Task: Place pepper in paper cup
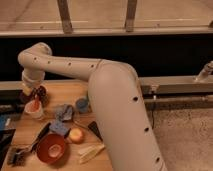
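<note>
A single camera is looking down from above and behind the robot's white arm (115, 100), which is sweeping across the middle and filling much of the near view. It is facing a dark wall and rail beyond, taking in the wooden counter (60, 92) at lower left and speckled floor at right. The hand (34, 94) is sitting at the counter's far left.
</note>
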### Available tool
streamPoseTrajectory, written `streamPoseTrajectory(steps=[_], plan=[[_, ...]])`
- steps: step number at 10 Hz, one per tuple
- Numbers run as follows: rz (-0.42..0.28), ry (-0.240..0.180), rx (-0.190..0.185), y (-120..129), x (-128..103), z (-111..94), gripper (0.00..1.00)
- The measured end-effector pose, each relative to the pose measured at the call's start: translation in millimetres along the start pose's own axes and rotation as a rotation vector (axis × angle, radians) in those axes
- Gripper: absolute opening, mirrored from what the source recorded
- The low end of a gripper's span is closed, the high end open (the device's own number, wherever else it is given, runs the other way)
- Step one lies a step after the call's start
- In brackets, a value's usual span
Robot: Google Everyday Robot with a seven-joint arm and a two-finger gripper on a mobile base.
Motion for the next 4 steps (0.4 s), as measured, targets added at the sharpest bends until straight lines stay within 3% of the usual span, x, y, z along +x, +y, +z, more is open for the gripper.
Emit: streamPoseTrajectory(steps=[4], plan=[[-0.007,-0.037,0.010,-3.3,-6.7,-12.8,0.80]])
